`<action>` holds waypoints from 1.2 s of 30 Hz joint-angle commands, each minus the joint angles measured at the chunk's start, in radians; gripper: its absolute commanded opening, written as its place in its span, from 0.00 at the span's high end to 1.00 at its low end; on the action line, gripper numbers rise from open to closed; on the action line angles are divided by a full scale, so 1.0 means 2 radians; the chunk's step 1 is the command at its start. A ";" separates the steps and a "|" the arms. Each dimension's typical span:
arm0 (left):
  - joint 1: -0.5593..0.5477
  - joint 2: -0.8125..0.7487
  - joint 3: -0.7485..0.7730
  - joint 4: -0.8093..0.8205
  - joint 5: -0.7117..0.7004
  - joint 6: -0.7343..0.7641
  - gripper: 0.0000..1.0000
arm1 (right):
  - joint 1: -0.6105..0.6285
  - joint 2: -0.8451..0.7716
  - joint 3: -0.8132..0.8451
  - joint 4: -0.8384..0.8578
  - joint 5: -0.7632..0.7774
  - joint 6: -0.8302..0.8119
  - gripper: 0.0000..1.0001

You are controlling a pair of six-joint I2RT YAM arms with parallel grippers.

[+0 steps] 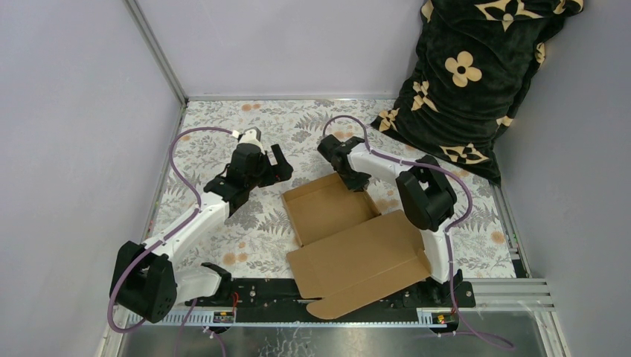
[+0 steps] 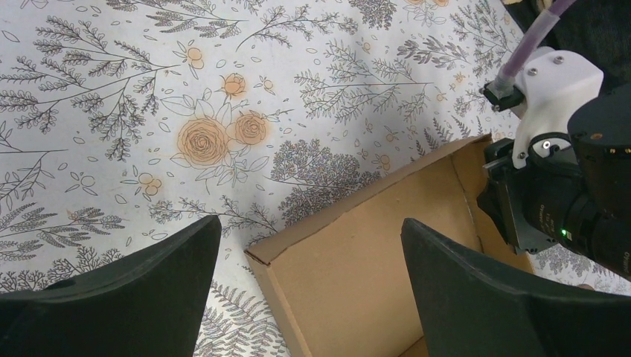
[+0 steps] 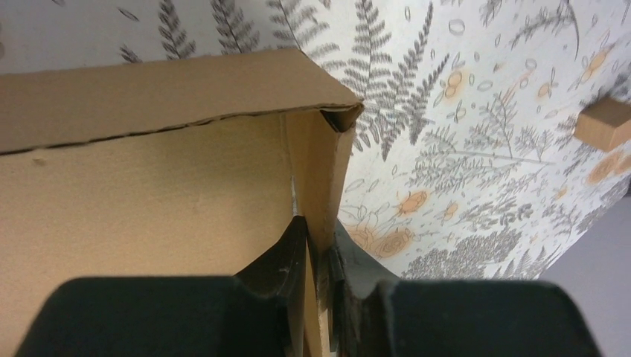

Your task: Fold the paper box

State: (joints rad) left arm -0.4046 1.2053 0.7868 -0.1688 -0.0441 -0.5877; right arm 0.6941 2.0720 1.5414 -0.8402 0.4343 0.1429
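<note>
The paper box (image 1: pixel 331 208) is plain brown cardboard on the flowered table. Its tray part has raised walls, and its lid panel (image 1: pixel 361 260) lies flat toward the near edge. My right gripper (image 1: pixel 356 178) is at the tray's far right corner. In the right wrist view it (image 3: pixel 318 230) is shut on the upright right side wall (image 3: pixel 316 163), one finger inside and one outside. My left gripper (image 1: pixel 277 165) hangs open beside the tray's far left corner. In the left wrist view its fingers (image 2: pixel 311 223) stand wide apart above that corner (image 2: pixel 257 256), holding nothing.
A black pillow (image 1: pixel 461 82) with beige flowers leans in the far right corner. Grey enclosure walls ring the table, and a metal rail (image 1: pixel 513 294) runs along the near edge. A small brown cardboard piece (image 3: pixel 604 123) shows on the table right of the box.
</note>
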 commanded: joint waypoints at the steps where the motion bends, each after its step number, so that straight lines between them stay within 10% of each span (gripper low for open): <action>1: 0.005 0.001 0.014 0.015 0.001 0.012 0.03 | 0.003 0.031 0.044 0.018 0.036 -0.059 0.88; 4: 0.006 0.002 0.015 0.011 -0.003 0.012 0.03 | 0.002 0.038 0.067 0.018 0.021 -0.097 0.84; 11: 0.010 0.014 0.014 0.007 -0.009 0.012 0.03 | 0.001 0.012 0.144 0.019 -0.008 -0.124 0.38; 20: 0.013 0.045 0.042 0.005 -0.006 0.010 0.03 | -0.001 -0.037 0.254 -0.037 0.015 -0.103 0.27; 36: -0.006 0.170 0.145 -0.025 0.044 0.055 0.06 | -0.022 -0.339 0.006 -0.021 -0.033 0.055 0.22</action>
State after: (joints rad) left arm -0.3954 1.4975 1.0458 -0.1875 0.0174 -0.5266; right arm 0.6571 1.4906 1.6306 -0.8848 0.4229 0.1585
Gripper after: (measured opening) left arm 0.945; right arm 0.785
